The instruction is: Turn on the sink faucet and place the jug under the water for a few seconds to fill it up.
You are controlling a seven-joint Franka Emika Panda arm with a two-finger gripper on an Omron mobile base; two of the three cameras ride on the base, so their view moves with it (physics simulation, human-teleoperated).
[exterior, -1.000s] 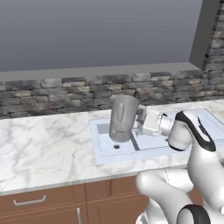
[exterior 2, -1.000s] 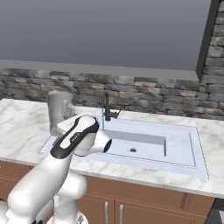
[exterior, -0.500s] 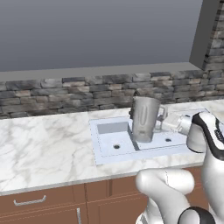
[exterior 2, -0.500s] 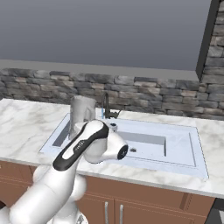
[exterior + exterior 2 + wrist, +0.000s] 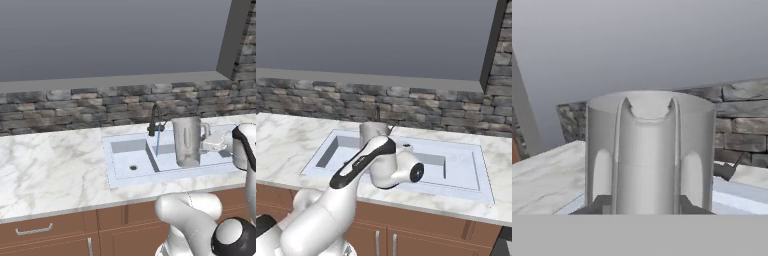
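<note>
In the left base view we see the jug (image 5: 188, 141) upright over the sink (image 5: 125, 167), just right of the sink faucet (image 5: 155, 120) and its blue stream. In the right base view our arm hides most of the jug (image 5: 371, 132). In the hand view our gripper (image 5: 643, 204) is clamped on the jug's handle.

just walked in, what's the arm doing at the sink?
The arm's gripper is shut on the handle of the jug, holding it upright over the right basin of the sink. The sink faucet is on: a thin blue stream falls from its spout near the divider between the basins. In the left base view the jug sits just right of that stream, so it doesn't look to be under the water yet.
</note>
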